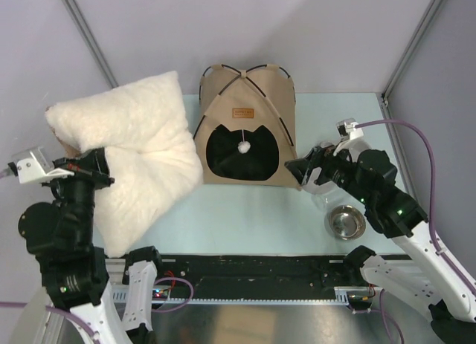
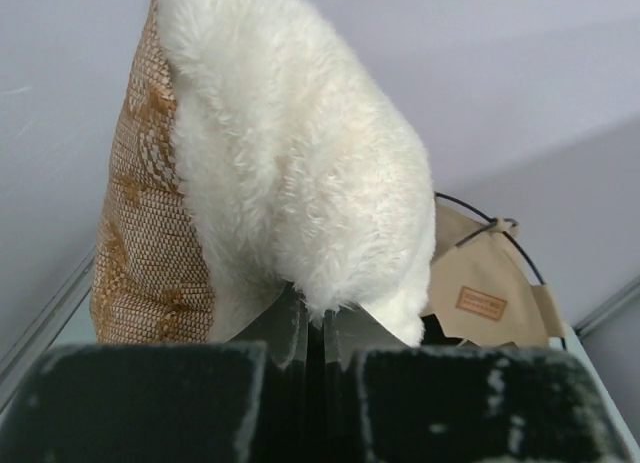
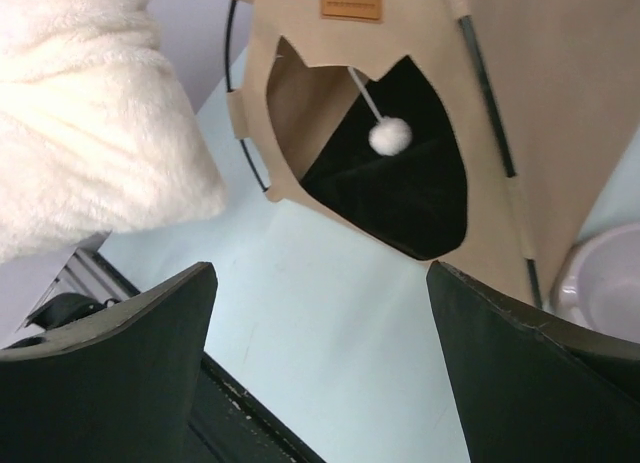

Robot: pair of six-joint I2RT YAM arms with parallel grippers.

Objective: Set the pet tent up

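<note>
the pet tent (image 1: pixel 248 128) is already stood up at the far middle of the table (image 1: pixel 253 218), doorway (image 1: pixel 242 154) faced toward the arms. so the step in hand looks like the bedding: the fluffy cushion (image 1: pixel 137 158) is pinched tight at its edge by the left gripper (image 1: pixel 103 168) and held up left of the tent. the right gripper (image 1: pixel 299 168) is spread wide, nothing in it, just beside the tent's near right corner. next the cushion probably has to be fed through the doorway, tent steadied.
</note>
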